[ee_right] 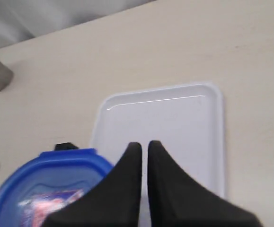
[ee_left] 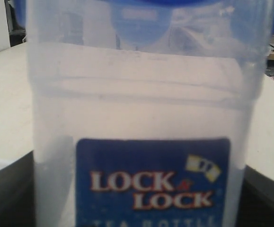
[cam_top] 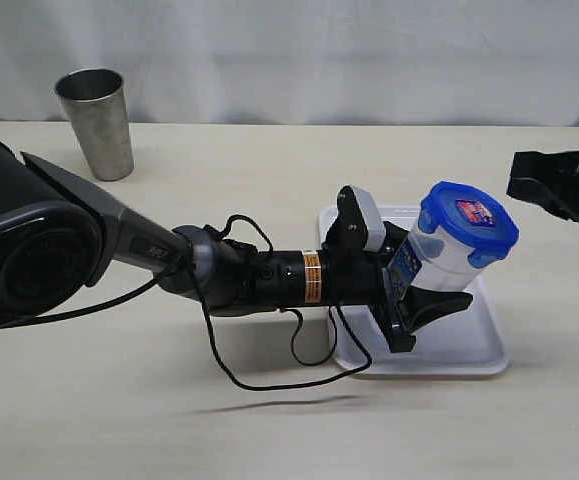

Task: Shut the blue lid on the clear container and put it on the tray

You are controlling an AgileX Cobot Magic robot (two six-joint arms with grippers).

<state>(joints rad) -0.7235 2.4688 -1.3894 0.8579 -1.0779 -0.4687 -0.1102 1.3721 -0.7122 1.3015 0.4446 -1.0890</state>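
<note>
Exterior view. The left gripper (cam_top: 431,290) reaches in from the left arm and is clamped around a tall narrow clear container (cam_top: 451,256) of transparent plastic. The container leans, top tipped away from the wrist. A roundish blue lid (cam_top: 467,222) with snap tabs and a red-and-white sticker sits on its rim. A flat white rectangular plastic tray (cam_top: 469,352) lies directly under the gripper and its load; whether the container's base touches the tray cannot be told. The right gripper (cam_top: 517,185) hangs beyond the container on the far side from the left wrist, apart from it, jaws together. A tapered steel cup (cam_top: 96,120) stands on the beige table (cam_top: 269,430), well behind the left arm.

Left wrist view. The clear container fills the frame between the dark fingers (ee_left: 9,194), which press on both of its walls. Its blue label (ee_left: 153,179) reads "LOCK & LOCK" and faces the wrist. The blue lid shows at the container's far end.

Right wrist view. The right gripper's two black fingers are closed to a thin slit with nothing between them. The tray lies below the tips, the blue lid just beside them, and the steel cup is far off at the frame edge.
</note>
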